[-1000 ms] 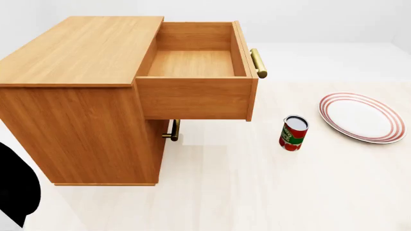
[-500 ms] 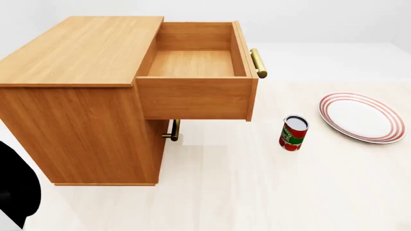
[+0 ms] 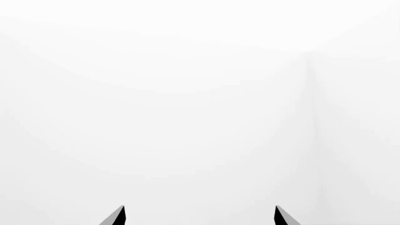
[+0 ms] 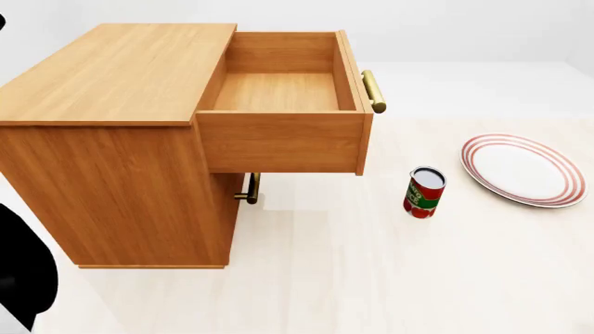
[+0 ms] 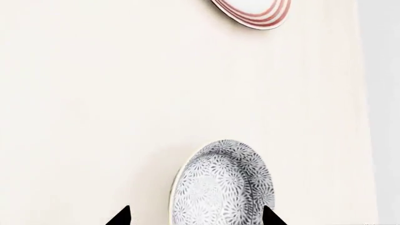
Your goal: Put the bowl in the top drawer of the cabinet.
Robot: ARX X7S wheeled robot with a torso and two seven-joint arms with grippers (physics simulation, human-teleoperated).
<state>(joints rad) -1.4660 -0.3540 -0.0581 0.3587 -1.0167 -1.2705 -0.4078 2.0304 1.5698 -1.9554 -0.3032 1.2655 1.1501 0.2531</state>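
The bowl (image 5: 222, 185), white with a blue-grey speckled pattern, rests on the pale floor in the right wrist view. My right gripper (image 5: 195, 218) is open, its two dark fingertips (image 5: 122, 217) standing wide on either side of the bowl's near part without closing on it. The bowl is out of the head view. The cabinet (image 4: 111, 139) stands at the left, and its top drawer (image 4: 278, 90) is pulled out with nothing inside it. My left gripper (image 3: 200, 218) is open and faces blank white space.
A red and green can (image 4: 424, 193) stands on the floor right of the cabinet. A red-rimmed white plate (image 4: 524, 169) lies further right, its rim (image 5: 253, 14) showing beyond the bowl. The lower drawer's brass handle (image 4: 249, 188) sticks out under the top drawer. A black arm part (image 4: 19, 278) fills the lower left corner.
A small dark sliver has come into the head view's top left corner. The cabinet, can and plate have not moved.
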